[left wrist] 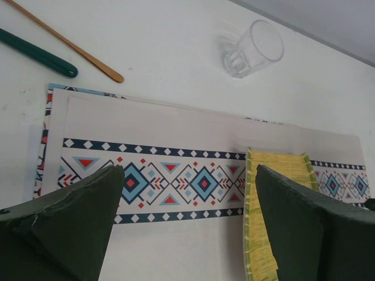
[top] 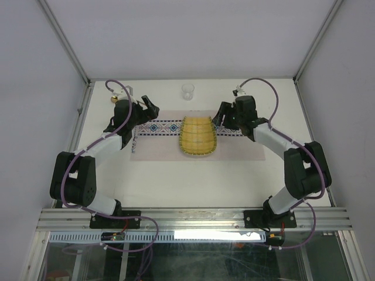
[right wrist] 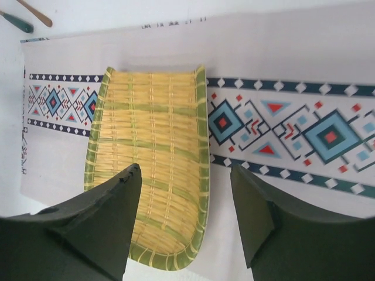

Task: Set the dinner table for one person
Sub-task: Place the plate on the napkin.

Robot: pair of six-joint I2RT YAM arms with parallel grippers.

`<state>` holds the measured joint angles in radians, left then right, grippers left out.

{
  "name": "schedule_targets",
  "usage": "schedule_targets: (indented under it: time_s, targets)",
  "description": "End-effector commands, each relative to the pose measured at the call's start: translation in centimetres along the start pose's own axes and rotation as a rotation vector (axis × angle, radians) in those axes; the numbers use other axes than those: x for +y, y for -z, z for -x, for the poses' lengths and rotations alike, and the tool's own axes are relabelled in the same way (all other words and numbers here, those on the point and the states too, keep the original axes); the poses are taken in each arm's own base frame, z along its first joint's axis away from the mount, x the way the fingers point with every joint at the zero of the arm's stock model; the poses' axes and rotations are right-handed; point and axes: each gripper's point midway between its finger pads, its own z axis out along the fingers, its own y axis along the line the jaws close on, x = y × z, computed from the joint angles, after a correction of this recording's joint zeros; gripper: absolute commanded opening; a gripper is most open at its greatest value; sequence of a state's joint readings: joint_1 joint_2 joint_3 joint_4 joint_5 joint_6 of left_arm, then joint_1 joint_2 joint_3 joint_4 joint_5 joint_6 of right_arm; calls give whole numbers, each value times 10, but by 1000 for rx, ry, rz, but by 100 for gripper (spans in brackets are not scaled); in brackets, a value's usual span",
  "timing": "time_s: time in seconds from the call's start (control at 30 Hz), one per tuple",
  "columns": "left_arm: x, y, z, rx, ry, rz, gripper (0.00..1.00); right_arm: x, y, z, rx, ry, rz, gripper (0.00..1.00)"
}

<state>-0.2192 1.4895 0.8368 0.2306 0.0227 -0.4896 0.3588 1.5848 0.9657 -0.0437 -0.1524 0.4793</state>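
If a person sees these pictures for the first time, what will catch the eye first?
First the yellow-green woven tray, lying in the middle of the placemat with a blue-and-red patterned band. The left hand and the right hand, both open, hang above the placemat, one at each side of the tray. Beyond the placemat a clear glass mug stands on the white table.

The woven bamboo tray (top: 197, 136) sits mid-placemat (top: 158, 149) and blocks the centre lane, with the left gripper (top: 152, 109) and right gripper (top: 220, 116) crowding either side. Behind it a glass mug (top: 187, 91) guards the far edge, while a wooden stick (left wrist: 70, 45) and a green handle (left wrist: 38, 54) lie far left. In front of the placemat, the near stretch of the dinner table (top: 193, 181) shows bare white.
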Motion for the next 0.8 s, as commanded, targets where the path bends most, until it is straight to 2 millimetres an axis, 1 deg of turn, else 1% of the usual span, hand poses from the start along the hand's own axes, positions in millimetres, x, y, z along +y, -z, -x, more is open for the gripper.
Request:
schedule_targets:
  time_s: [0.0,0.17,0.3,0.4,0.5,0.57,0.67,0.77]
  targets:
    - [10,4,41,-115,-6,69,99,19,26,50,-114,172,8,66]
    - [38,-5,54,-119,109,92,99,33,33,65,-114,234,38,66]
    - [58,-3,69,-145,181,109,99,38,38,81,-146,241,24,65]
    - [64,-1,76,-165,208,110,99,44,41,89,-162,243,32,65]
    - [68,-1,79,-180,268,88,99,53,45,92,-146,265,66,64]
    - [70,-2,77,-177,298,68,99,58,48,95,-149,278,78,64]
    - [70,-4,76,-172,311,52,99,60,52,97,-154,288,82,64]
    - [71,-4,73,-163,320,51,99,58,57,96,-154,287,66,64]
